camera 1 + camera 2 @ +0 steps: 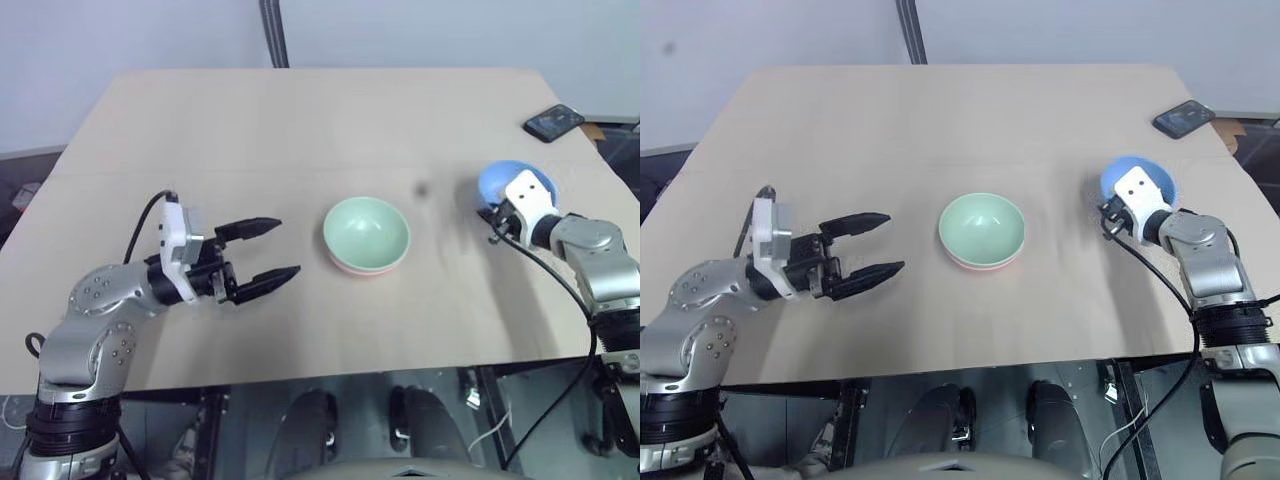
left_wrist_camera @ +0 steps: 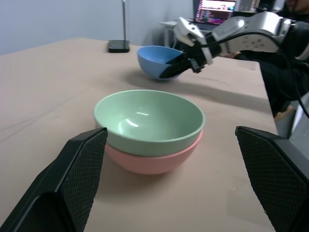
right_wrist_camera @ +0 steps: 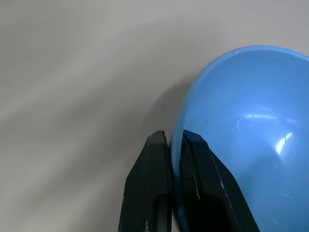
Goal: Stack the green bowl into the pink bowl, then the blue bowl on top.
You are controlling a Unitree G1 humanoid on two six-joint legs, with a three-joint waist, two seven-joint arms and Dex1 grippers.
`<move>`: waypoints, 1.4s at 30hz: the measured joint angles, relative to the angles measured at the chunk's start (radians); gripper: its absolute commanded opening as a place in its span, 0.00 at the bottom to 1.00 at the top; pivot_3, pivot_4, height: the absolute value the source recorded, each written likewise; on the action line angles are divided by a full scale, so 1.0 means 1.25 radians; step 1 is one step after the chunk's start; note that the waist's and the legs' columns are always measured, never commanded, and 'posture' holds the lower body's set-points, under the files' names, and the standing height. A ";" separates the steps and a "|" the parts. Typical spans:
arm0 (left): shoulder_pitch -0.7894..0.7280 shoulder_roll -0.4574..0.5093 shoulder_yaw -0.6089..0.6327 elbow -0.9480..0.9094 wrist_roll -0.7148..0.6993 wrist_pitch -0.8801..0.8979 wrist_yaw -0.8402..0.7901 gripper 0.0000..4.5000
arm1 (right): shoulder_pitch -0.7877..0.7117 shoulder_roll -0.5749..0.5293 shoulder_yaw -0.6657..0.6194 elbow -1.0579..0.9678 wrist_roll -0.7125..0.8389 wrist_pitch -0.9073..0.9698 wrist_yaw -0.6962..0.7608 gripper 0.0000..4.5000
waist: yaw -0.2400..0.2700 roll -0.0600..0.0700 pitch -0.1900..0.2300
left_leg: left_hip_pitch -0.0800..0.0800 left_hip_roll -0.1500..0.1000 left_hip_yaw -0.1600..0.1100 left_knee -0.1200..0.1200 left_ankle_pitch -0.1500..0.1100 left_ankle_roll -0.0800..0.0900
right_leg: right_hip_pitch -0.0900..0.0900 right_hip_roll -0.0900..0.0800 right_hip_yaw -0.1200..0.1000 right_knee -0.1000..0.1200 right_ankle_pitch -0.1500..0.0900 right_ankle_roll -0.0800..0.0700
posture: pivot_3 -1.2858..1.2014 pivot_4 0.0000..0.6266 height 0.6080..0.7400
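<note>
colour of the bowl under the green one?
Salmon pink bowl, clearest in the left wrist view.

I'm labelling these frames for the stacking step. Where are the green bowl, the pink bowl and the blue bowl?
green bowl (image 1: 366,231), left eye view, inner bottom.
pink bowl (image 2: 153,160), left wrist view, outer wall below the green rim.
blue bowl (image 3: 251,125), right wrist view, inner surface.
</note>
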 measured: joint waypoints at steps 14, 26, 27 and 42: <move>-0.029 -0.022 -0.020 0.072 0.034 -0.057 0.012 1.00 | -0.043 0.106 0.206 -0.377 0.156 0.100 0.150 0.24 | 0.011 -0.001 -0.001 | 0.000 -0.001 -0.001 0.000 0.000 0.000 | 0.000 -0.001 -0.002 0.000 0.000 0.000 | 0.52 0.24 1.00; 0.037 -0.023 -0.021 0.042 0.039 -0.064 0.044 1.00 | 0.024 0.033 0.048 -0.446 0.177 0.112 0.121 0.74 | 0.020 -0.001 -0.001 | 0.000 0.000 -0.002 0.000 0.000 0.000 | 0.001 -0.001 -0.003 -0.001 0.000 0.000 | 0.52 0.24 1.00; 0.043 -0.023 -0.020 0.035 0.036 -0.064 0.047 1.00 | 0.044 0.016 0.029 -0.464 0.187 0.124 0.121 0.74 | 0.020 -0.001 -0.001 | 0.000 0.000 -0.002 0.000 0.000 0.000 | 0.001 -0.001 -0.003 -0.001 0.000 0.000 | 0.52 0.24 1.00; 0.226 0.050 0.155 -0.080 -0.016 0.001 0.101 1.00 | 0.385 -0.188 -0.352 -0.479 0.323 0.209 0.199 0.98 | 0.018 -0.001 -0.001 | 0.000 0.000 -0.002 0.000 -0.001 0.001 | 0.001 -0.001 -0.002 -0.002 -0.002 -0.003 | 0.52 0.24 1.00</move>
